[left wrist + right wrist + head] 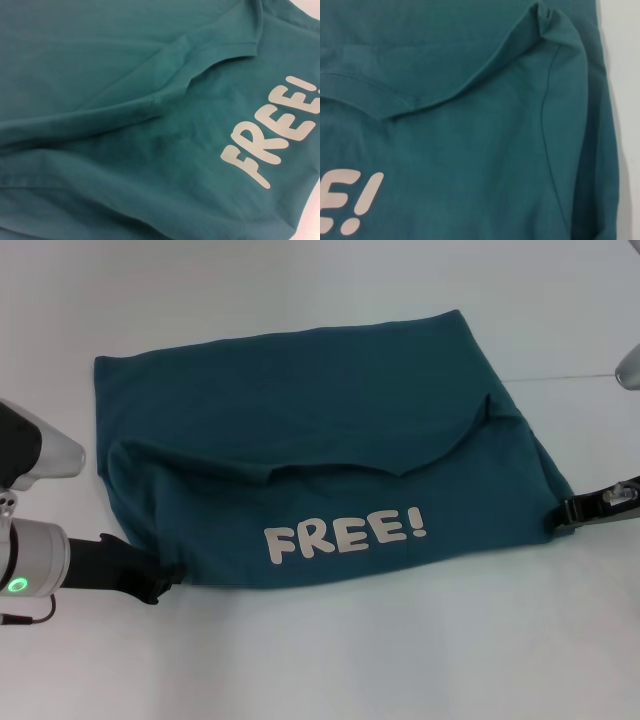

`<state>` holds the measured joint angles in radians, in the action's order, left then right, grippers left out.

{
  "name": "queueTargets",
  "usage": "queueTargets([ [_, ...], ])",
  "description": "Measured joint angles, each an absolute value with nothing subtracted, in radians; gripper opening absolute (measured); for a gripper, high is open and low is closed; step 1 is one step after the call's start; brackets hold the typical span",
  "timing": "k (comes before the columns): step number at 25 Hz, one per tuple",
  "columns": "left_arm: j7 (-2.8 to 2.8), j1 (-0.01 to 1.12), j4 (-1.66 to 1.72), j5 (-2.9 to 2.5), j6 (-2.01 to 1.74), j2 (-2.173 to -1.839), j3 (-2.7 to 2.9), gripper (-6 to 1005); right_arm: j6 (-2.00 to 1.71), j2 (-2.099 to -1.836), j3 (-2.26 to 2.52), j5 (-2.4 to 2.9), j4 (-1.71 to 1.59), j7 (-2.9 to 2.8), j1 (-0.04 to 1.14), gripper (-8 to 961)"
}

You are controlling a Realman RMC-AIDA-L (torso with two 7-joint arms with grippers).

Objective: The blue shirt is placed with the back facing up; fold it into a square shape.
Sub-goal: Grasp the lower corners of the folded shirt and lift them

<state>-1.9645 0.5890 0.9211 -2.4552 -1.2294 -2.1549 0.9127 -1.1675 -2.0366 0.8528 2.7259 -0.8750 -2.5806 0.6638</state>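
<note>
Table (pixel 320 660) plain white, blue shirt (pixel 300 410) folded on it.

blue shirt (pixel 470 165) | collar edge curved | pale "E!" lettering (pixel 350 202) visible

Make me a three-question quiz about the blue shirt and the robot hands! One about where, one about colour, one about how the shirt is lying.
1. Where is the left hand?
A. at the shirt's near left corner
B. on the lettering
C. at the far edge

2. What colour is the lettering on the shirt?
A. black
B. pale
C. red

3. How is the shirt lying?
A. rolled up
B. spread out in one flat layer
C. folded over, lettering showing

Answers: 1 A, the head view shows it at that corner, with the right hand at the right edge. 2 B, FREE! is off-white on teal. 3 C, the front flap lies over the plain back.
</note>
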Motion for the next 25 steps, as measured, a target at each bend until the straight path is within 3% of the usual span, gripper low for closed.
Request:
queueTargets([
  [3, -1.967, 0.59, 0.921, -2.454, -1.23, -2.154, 0.913, 40, -1.169, -2.037, 0.853, 2.726, -0.879, -2.575, 0.663, 305],
  [11, -2.0, 0.6, 0.929, -2.451, -1.296, -2.148, 0.893, 44, -1.253, -2.035, 0.847, 2.722, -0.936, -2.553, 0.662, 88],
  [20, -2.167, 0.648, 0.953, -2.458, -1.484, -2.102, 0.866, 49, -1.547, -2.034, 0.86, 2.729, -1.066, -2.515, 0.673, 70],
  [25, -2.261, 0.655, 0.977, -2.486, -1.607, -2.069, 0.853, 51, -1.677, -2.02, 0.863, 2.732, -1.082, -2.489, 0.673, 69],
])
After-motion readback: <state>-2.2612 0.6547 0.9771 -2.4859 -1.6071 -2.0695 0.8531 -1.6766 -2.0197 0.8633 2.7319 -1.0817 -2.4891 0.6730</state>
